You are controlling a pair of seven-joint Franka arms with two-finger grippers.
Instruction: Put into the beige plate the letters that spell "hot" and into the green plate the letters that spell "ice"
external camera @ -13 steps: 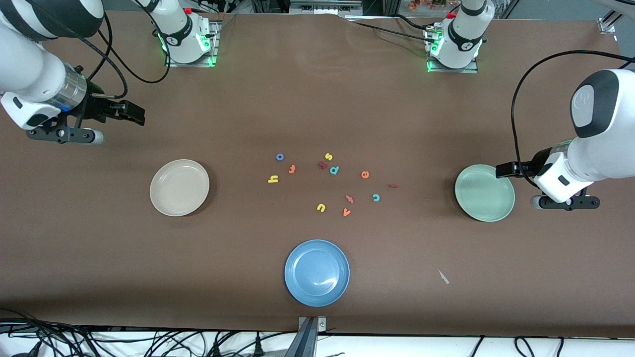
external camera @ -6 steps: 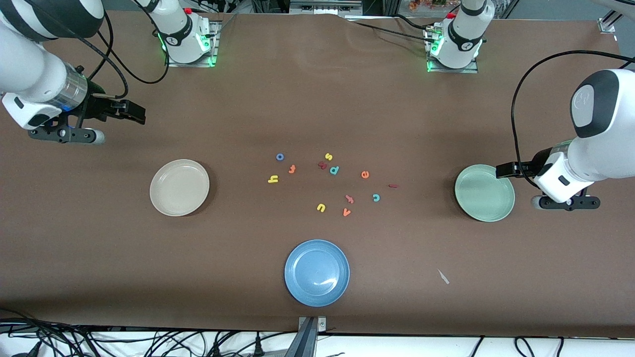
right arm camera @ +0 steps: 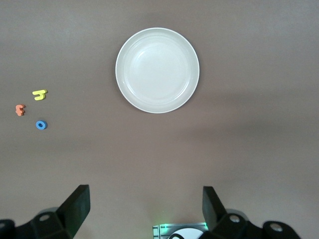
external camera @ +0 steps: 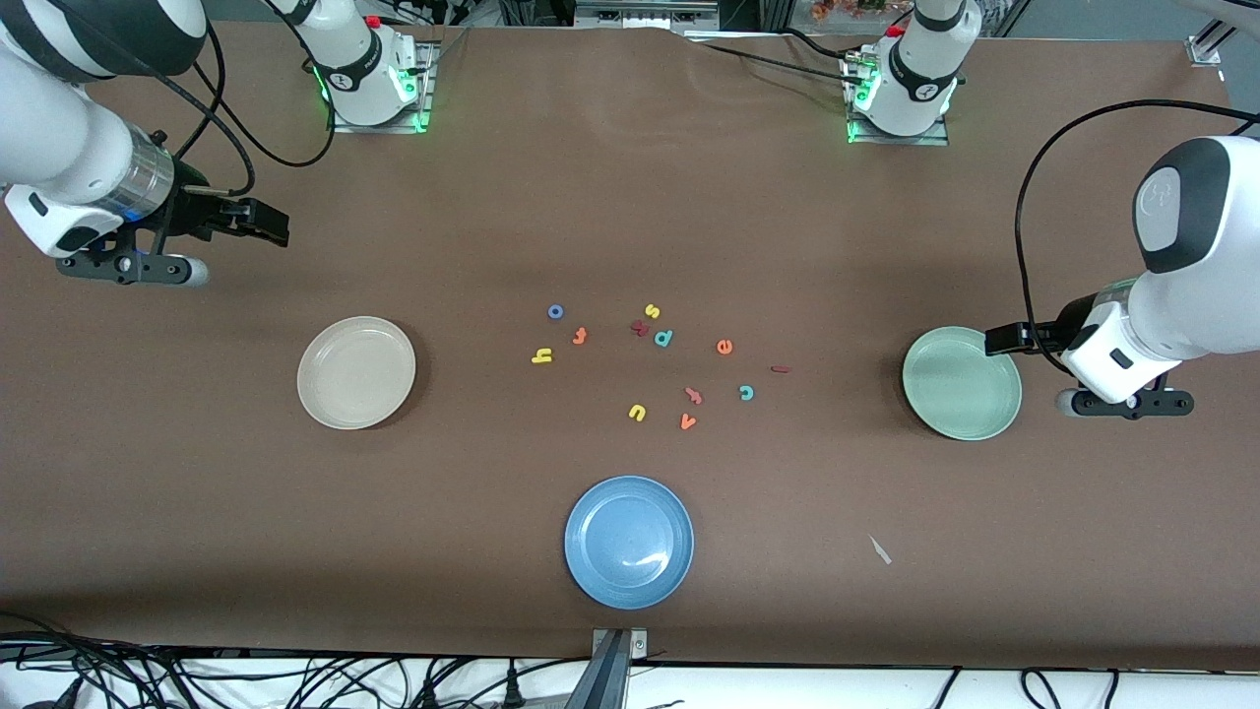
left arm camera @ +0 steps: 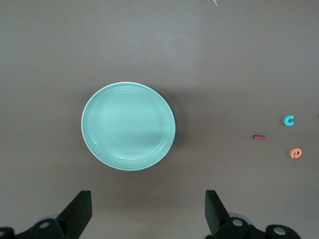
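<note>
The beige plate (external camera: 356, 372) (right arm camera: 157, 69) lies bare toward the right arm's end, the green plate (external camera: 962, 383) (left arm camera: 128, 126) bare toward the left arm's end. Between them lie blue "o" (external camera: 555, 311) (right arm camera: 41, 125), orange "t" (external camera: 580, 336) (right arm camera: 20, 110), yellow "h" (external camera: 541, 355) (right arm camera: 39, 94), orange "e" (external camera: 724, 346) (left arm camera: 295, 153), dark red "i" (external camera: 781, 369) (left arm camera: 258, 137) and teal "c" (external camera: 746, 393) (left arm camera: 288, 120). My left gripper (external camera: 1004, 338) (left arm camera: 148, 214) hangs open by the green plate's rim. My right gripper (external camera: 254, 222) (right arm camera: 147, 211) hangs open over bare table near the beige plate.
A blue plate (external camera: 629, 542) sits nearest the front camera. Other letters lie among the task's: yellow "s" (external camera: 652, 311), teal "p" (external camera: 663, 338), yellow "u" (external camera: 637, 413), orange "v" (external camera: 687, 422) and two reddish pieces. A pale scrap (external camera: 879, 549) lies near the front edge.
</note>
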